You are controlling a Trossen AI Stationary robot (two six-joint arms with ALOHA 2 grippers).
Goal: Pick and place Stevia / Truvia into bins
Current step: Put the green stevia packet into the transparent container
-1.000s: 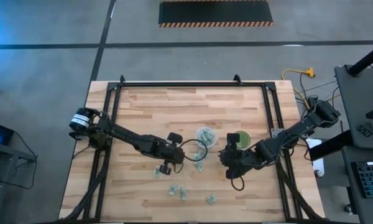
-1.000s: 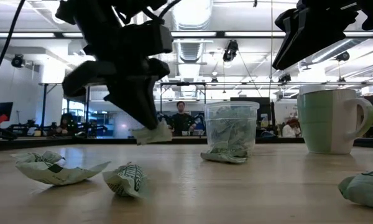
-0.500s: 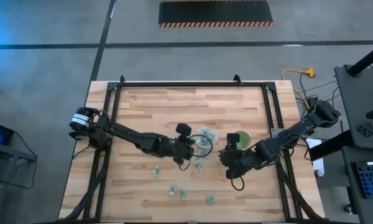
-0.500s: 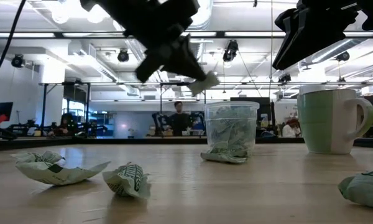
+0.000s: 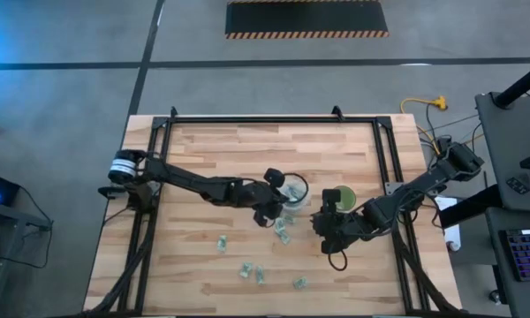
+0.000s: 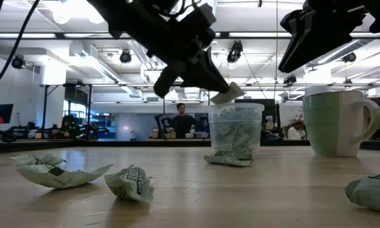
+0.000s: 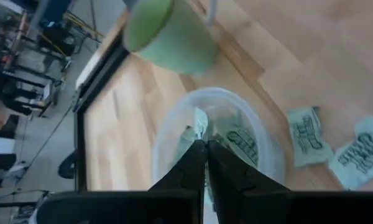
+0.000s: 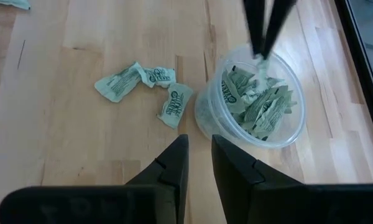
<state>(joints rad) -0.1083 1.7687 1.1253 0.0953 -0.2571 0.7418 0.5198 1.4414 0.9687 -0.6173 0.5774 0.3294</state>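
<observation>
My left gripper is shut on one pale green-and-white Stevia sachet, just above the rim of the clear plastic cup. That cup holds several sachets. The green cup stands to its right on the table. My right gripper hovers open near the green cup, on its near side, touching nothing. More sachets lie loose on the table; one lies against the clear cup's foot. My left gripper pinches one sachet between its two fingertips. The fingers slant down from the table's left. The sachet is lifted clear and sticks out below the tips, over the clear cup's open mouth.
Loose sachets lie near the table's near edge, and two crumpled ones show close to the low camera. A black frame runs around the wooden tabletop. People stand in the room beyond.
My left gripper has risen from table height with the sachet and swung toward the table's right, from left of the clear cup to above its rim. The sachet has gone from just above the table to the cup's mouth. My right arm has kept still.
</observation>
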